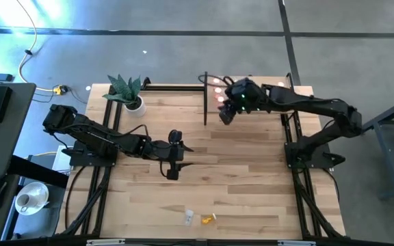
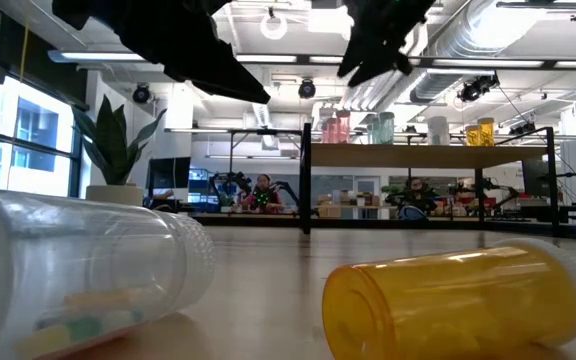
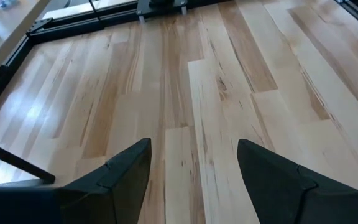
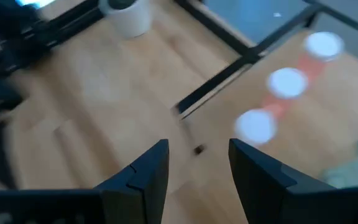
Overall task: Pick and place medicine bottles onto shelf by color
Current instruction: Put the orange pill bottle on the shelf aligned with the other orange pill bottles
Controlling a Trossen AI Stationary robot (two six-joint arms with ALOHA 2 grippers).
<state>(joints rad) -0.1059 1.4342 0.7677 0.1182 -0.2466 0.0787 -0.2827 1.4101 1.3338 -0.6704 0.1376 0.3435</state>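
Two medicine bottles lie on their sides near the table's front edge: a clear one (image 1: 189,218) (image 2: 78,270) and an orange one (image 1: 208,219) (image 2: 458,300). The shelf (image 1: 252,109) (image 2: 418,155) stands at the far right, with pink (image 2: 333,125), green (image 2: 380,127), clear (image 2: 438,130) and orange (image 2: 478,132) bottles upright on it. My right gripper (image 1: 224,116) (image 4: 197,146) hangs open and empty above the shelf's left end, beside three pink bottles (image 4: 288,82). My left gripper (image 1: 172,171) (image 3: 194,146) is open and empty over the table's middle.
A potted plant (image 1: 128,92) stands at the table's far left corner. The shelf's black frame bar (image 1: 205,99) runs along its left side. Bare planks (image 1: 252,178) lie between the shelf and the two fallen bottles.
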